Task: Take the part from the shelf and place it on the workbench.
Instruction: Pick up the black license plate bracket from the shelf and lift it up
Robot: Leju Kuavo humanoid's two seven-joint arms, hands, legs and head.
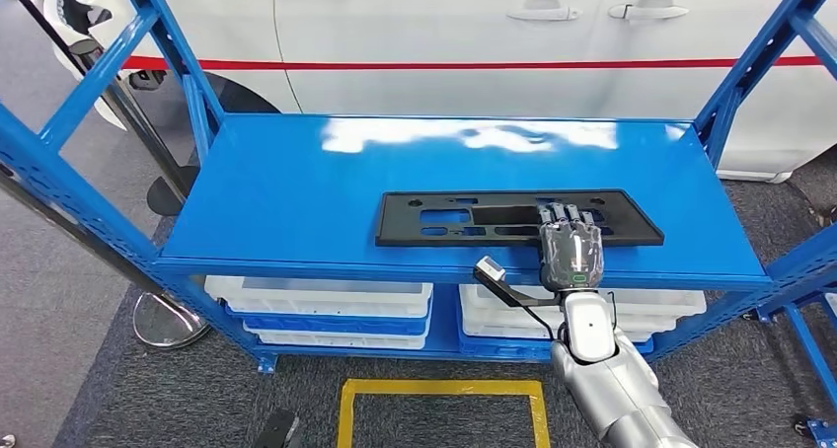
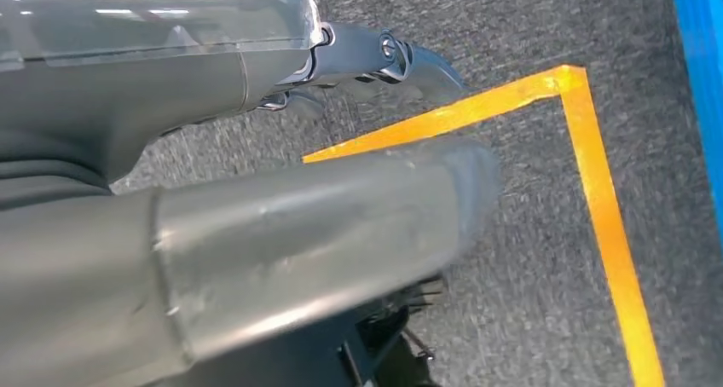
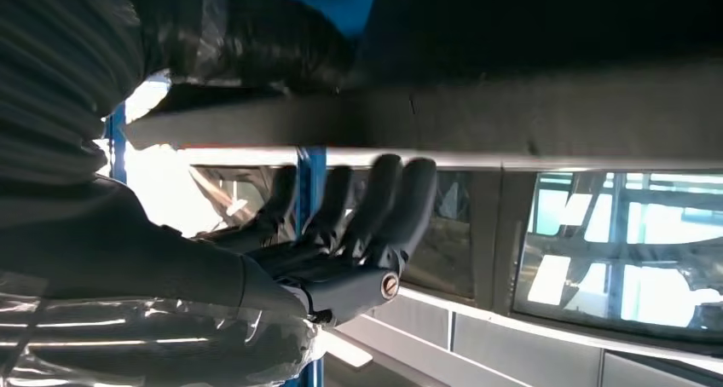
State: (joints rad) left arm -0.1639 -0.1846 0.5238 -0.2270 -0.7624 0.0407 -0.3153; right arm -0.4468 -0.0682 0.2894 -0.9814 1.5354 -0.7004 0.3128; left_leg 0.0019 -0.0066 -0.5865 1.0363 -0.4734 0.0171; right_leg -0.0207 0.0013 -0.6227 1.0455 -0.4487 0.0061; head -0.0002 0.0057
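Head view: right robot hand (image 1: 570, 254) over flat black plastic part (image 1: 464, 216) on blue metal shelf (image 1: 276, 191), fingers closed on the part's front edge. Next, probably: lift.

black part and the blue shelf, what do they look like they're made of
Black part: probably moulded plastic, matt, with no glare and clean cut-out slots.
Blue shelf: looks like painted sheet metal, glossy, with bright reflections along its back edge.

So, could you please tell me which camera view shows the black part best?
The head view: the whole part lies flat on the blue shelf, the right hand gripping it. The right wrist view shows it as a dark edge. The left wrist view faces the floor.
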